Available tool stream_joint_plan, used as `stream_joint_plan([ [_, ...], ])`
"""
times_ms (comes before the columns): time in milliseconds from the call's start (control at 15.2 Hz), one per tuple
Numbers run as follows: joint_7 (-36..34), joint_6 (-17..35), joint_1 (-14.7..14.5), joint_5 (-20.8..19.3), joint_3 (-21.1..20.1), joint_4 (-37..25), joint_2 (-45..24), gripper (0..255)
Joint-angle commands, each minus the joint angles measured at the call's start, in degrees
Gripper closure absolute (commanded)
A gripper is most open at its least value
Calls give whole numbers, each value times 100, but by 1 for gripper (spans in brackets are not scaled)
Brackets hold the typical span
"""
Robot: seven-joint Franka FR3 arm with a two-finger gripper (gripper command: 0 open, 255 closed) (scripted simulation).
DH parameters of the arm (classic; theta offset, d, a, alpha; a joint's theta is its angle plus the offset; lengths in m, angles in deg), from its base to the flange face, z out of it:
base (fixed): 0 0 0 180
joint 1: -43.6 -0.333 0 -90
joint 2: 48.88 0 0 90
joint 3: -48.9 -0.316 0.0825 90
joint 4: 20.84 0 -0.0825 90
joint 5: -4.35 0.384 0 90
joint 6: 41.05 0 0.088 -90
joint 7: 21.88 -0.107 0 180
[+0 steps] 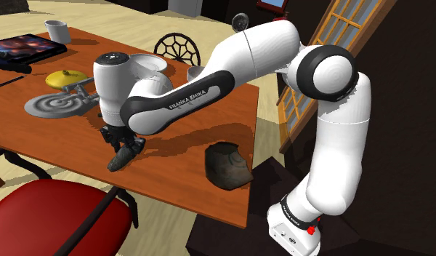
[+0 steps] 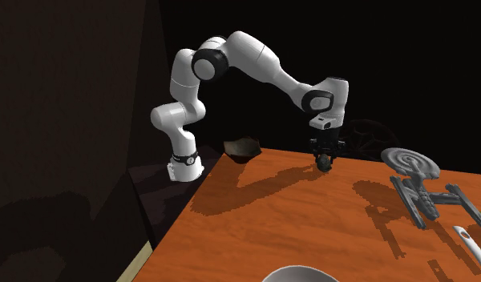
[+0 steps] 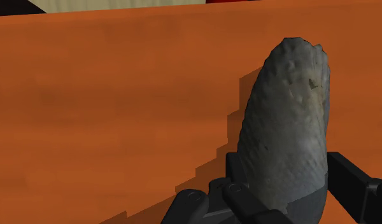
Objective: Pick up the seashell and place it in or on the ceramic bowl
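At the shoulder view's far left a dark tablet (image 1: 24, 49) lies on the orange tabletop (image 1: 71, 142), and a white cup (image 1: 58, 30) stands just behind it. In front of the tabletop's near edge there is a red chair seat (image 1: 57, 218). A little to the right come a yellow object (image 1: 64, 77), whose kind I cannot tell, and just in front of it a grey starship model (image 1: 58, 104). Further right the white arm (image 1: 245, 58) bends down to the wood, and its black jaws are clamped on the seashell (image 1: 119, 161), a grey, rough, long piece. The seashell hangs slanted, very low over bare wood near the tabletop's near edge; I cannot tell if its lower tip touches the wood. In the wrist view it sits between the jaws, pressed from both sides, and throws a stepped shadow beside it. Behind the arm stands a white bowl (image 1: 152, 64), partly hidden by it, and a dark chair back (image 1: 179, 48) with a round web pattern rises beyond the far edge. Still further right, well apart from the seashell, the dark bowl (image 1: 225, 167) with an uneven rim stands at the tabletop's corner, near the arm's base. In the second exterior view the dark bowl is at the left, the seashell in the middle, the starship model at the right.
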Motion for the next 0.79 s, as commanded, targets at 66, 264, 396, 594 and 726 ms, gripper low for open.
stream_joint_plan([
  [66, 0, 0, 0, 0, 0, 0, 0, 255],
  [264, 0, 1, 0, 0, 0, 1, 1, 255],
  [396, 43, -110, 29, 67, -45, -45, 81, 255],
  [594, 105, -281, 69, 165, -108, -123, 195, 255],
  [726, 145, -397, 92, 227, -146, -183, 267, 255],
])
